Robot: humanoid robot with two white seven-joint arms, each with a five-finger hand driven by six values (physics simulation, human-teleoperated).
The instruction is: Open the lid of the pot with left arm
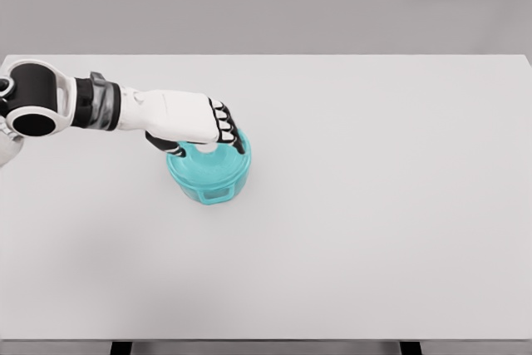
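A small turquoise pot (209, 182) with side handles stands on the white table (374, 205), left of the middle. Its lid (212, 164) sits on top, with a pale knob partly hidden under my hand. My left hand (208, 140) reaches in from the left and lies over the lid's far side. Its fingers (233, 132) are open over the lid, thumb below and the others above. The lid looks seated on the pot. No right arm shows.
The white table fills most of the view, with its front edge near the bottom and its far edge against a grey wall. My left elbow joint (33, 99) shows at the left edge.
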